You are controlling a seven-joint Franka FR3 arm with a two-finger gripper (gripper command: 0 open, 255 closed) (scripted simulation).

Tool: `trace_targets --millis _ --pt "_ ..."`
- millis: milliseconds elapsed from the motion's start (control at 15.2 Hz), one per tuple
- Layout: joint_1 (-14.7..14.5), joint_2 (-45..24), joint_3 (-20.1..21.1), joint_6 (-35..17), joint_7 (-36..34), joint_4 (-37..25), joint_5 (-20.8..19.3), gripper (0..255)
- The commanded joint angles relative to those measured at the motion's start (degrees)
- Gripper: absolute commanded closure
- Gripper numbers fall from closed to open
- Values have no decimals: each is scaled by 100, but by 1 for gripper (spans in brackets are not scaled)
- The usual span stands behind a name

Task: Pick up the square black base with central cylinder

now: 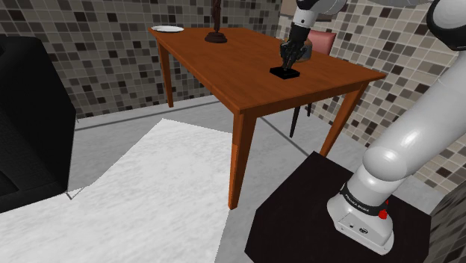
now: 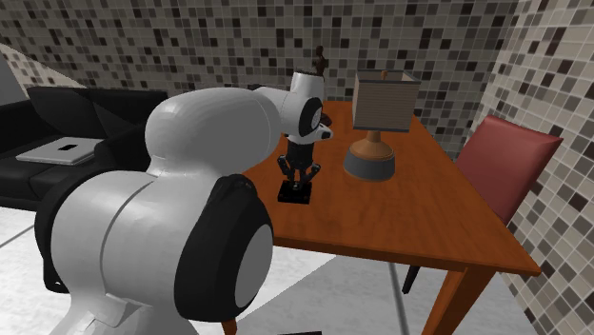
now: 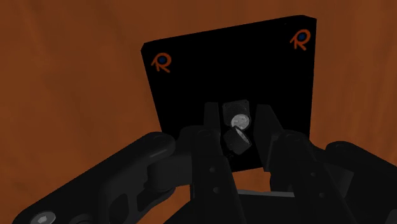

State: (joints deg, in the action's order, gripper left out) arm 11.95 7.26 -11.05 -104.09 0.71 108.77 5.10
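A flat square black base [image 3: 191, 83] with orange marks at two corners lies on the brown wooden table [image 1: 224, 67]. Its short central cylinder [image 3: 239, 119] stands between my black fingers, with a gap on both sides. My gripper [image 3: 238, 124] points straight down over the base's middle. In the shoulder view the gripper [image 1: 291, 60] sits just above the base [image 1: 285, 73], near the table's right edge. The second exterior view has the gripper [image 2: 299, 179] on the base [image 2: 297, 193], which still rests flat on the tabletop.
A table lamp [image 2: 381, 124] stands close beside the base. A dark figurine [image 1: 216, 33] and a white plate [image 1: 167, 29] sit at the table's far end. A red chair [image 2: 504, 162] is behind the table, and a black sofa [image 1: 30, 112] stands beside the white rug [image 1: 134, 194].
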Motion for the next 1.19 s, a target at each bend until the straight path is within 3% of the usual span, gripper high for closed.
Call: trace_targets --millis 0,1122 --pt "1 2 -1 0 3 1 0 255" --pt "2 -163 -16 1192 -83 -1356 16 255"
